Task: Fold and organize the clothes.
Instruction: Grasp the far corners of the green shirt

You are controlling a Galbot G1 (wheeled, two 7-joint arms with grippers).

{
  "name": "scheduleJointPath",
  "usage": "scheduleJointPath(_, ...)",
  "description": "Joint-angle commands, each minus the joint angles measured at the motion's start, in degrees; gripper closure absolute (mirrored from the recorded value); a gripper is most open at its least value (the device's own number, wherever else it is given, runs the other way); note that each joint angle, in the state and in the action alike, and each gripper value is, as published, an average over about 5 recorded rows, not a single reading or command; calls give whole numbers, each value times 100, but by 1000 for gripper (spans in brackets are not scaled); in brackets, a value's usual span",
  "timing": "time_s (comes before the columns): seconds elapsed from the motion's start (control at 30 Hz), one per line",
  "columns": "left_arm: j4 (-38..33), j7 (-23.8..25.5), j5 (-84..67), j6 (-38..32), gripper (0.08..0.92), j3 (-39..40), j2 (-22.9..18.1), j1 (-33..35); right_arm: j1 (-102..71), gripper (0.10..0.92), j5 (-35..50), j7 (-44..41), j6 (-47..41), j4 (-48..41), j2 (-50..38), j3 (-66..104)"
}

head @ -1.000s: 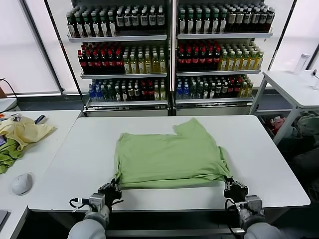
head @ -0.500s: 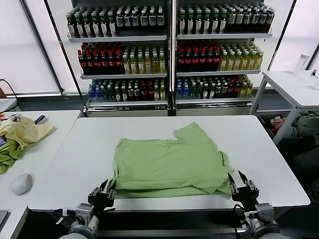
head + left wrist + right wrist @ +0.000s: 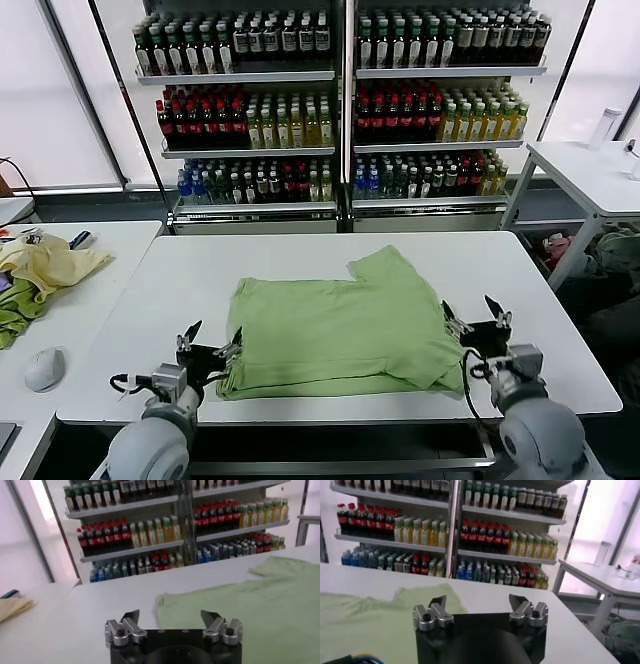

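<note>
While the shirt (image 3: pixel 340 325) is lying half-folded near the table's (image 3: pixel 560 370) front edge, long axis apparently crosswise, we are holding the left gripper (image 3: pixel 207 350) and right gripper (image 3: pixel 472 320) wide open, empty, flanking its ends equally.

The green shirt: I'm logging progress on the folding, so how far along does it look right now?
Done: the light green shirt lies on the white table folded over once, layered edges along its near side. In hand: nothing; the left gripper and right gripper stand open at its near corners, empty. Left: it looks wide, one sleeve poking out at the back, so further folds probably remain.
</note>
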Motion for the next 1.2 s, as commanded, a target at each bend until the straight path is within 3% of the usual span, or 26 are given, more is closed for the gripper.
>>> scheduleJointPath(0.03, 2052, 23, -300, 13, 178, 1087, -320, -2398, 2451, 203, 407, 83, -313, -2286, 172, -1155)
scheduleJointPath(0.23, 3154, 48, -365, -37, 177, 1535, -588, -3256, 3477, 203, 365, 28, -303, -3456, 590, -1656)
scheduleJointPath(0.43, 3824, 58, -546, -41, 177, 1688, -764, -3786, 4057, 203, 248, -56, -312, -4323, 966, -1998)
scheduleJointPath(0.77, 4431, 63, -542, 96, 177, 1691, -1007, -3897, 4316, 203, -42, -180, -263, -5254, 1366, -2088)
scheduleJointPath(1.2, 4458, 144, -631, 199, 177, 1707, -1002, -3678, 4366, 203, -173, -539, -255, -5859, 1729, -2011)
